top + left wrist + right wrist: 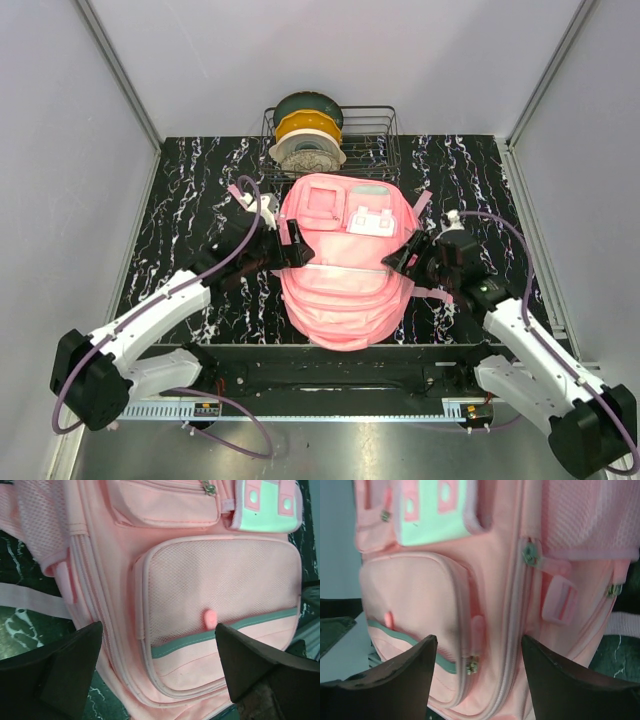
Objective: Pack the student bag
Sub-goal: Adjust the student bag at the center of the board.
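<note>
Pink fabric fills most of both wrist views: the student bag (pixel 345 280) lies flat at the middle of the black, white-veined table (pixel 190 210), front pockets facing up, between my two arms. Its lower end reaches the near table edge, and its top end lies just in front of a wire basket (pixel 385 130) at the far edge. The basket holds three dishes (pixel 308 132), one dark green, one yellow and one white.

1. Left fingers (pixel 65 670): spread wide, holding nothing. They are positioned at the bag's left side. The left wrist view shows the mesh front pocket (pixel 215 585) between them, with a small pink zip tab (pixel 210 618) above a grey-green trim stripe (pixel 225 632).

2. Right fingers (pixel 570 680): apart, holding nothing. They are positioned at the bag's right side. The right wrist view shows a side zip line (pixel 512 630) and a pink strap buckle (pixel 560 600) beyond them.

3. Patches: a pale-green patch (pixel 372 190) sits near the bag's top end, with a white patch (pixel 370 222) just below it.

4. Straps: one pink strap end (pixel 240 190) lies on the table to the left of the bag, another (pixel 423 203) to the right.
</note>
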